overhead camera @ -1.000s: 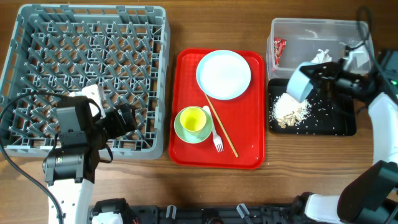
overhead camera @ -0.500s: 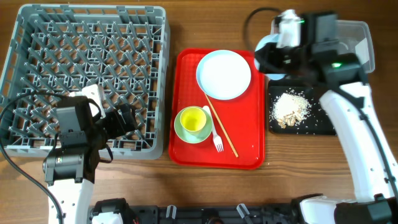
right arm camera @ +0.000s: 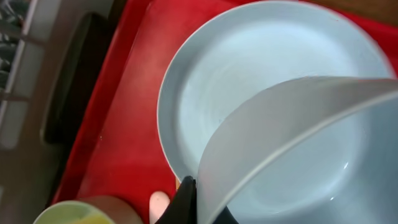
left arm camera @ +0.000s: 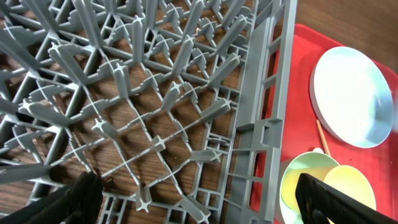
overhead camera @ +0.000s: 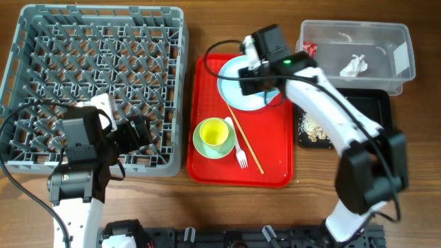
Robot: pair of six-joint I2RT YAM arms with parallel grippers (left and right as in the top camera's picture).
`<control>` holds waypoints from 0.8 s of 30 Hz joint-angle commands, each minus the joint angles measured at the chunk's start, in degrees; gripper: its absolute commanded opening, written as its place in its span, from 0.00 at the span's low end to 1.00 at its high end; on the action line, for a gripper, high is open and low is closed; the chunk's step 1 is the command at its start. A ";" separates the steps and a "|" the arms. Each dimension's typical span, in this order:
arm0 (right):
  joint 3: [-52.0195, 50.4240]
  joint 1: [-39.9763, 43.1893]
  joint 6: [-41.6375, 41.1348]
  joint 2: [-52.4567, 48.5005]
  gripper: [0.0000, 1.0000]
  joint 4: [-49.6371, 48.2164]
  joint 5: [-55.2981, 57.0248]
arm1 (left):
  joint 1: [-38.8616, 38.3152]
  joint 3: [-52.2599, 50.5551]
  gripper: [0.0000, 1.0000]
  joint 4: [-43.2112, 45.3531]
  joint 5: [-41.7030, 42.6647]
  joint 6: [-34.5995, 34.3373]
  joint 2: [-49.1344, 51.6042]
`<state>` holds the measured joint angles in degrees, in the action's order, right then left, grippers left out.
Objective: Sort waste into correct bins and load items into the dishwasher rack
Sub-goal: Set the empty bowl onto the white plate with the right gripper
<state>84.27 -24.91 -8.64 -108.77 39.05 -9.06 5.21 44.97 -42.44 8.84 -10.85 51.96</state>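
Note:
My right gripper [right arm camera: 189, 186] is shut on the rim of the small white bowl [right arm camera: 298, 143] and holds it just above the round white plate [right arm camera: 249, 62] on the red tray. In the overhead view this gripper [overhead camera: 258, 76] covers part of the plate [overhead camera: 234, 89]. The yellow cup [overhead camera: 213, 132] sits in the pale green bowl [overhead camera: 200, 145], with the white fork [overhead camera: 240, 153] beside it. My left gripper [left arm camera: 205, 199] is open and empty over the right front edge of the grey rack [overhead camera: 96, 76]. The clear tub [overhead camera: 386, 34] holds the red wrapper [overhead camera: 309, 49] and white paper [overhead camera: 355, 65]. Food scraps [overhead camera: 315, 128] lie in the black tray [overhead camera: 375, 114].
A wooden chopstick [overhead camera: 246, 141] lies on the red tray [overhead camera: 275, 165] beside the fork. The red tray sits between the rack and the two bins. Cables trail from both arms.
My right arm has swung left from over the black tray and tub to over the white plate, carrying the small white bowl. The left arm has not moved.

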 commanded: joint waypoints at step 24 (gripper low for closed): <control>4.07 -2.64 0.42 7.02 0.37 14.21 -11.61 | -0.22 1.07 1.00 0.15 0.70 -0.31 0.17</control>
<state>87.35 -25.98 -8.27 -103.63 51.09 -15.25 5.21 44.97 -42.44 8.84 -10.85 51.96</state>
